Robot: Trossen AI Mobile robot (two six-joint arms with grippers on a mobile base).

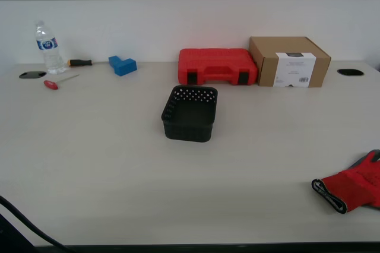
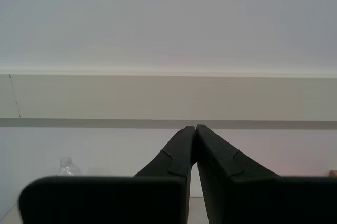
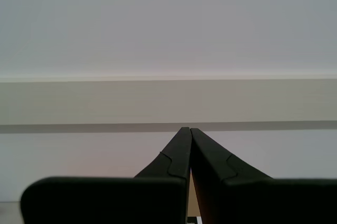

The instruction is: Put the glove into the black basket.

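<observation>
The red glove [image 1: 354, 187] lies on the table at the exterior view's lower right edge, its black-edged cuff toward the middle; part of it is cut off by the frame. The black basket [image 1: 190, 113] stands empty near the table's middle. My first gripper [image 3: 186, 129] is shut and empty, facing the wall. My second gripper [image 2: 196, 126] is also shut and empty, facing the wall. Neither gripper shows in the exterior view, and neither wrist view shows the glove or basket.
A red plastic tool case [image 1: 217, 66] and a brown cardboard box [image 1: 288, 61] stand at the back. A water bottle [image 1: 48, 47], a blue block [image 1: 122, 65] and two screwdrivers [image 1: 59, 81] lie at the back left. A black cable [image 1: 27, 223] crosses the lower left corner.
</observation>
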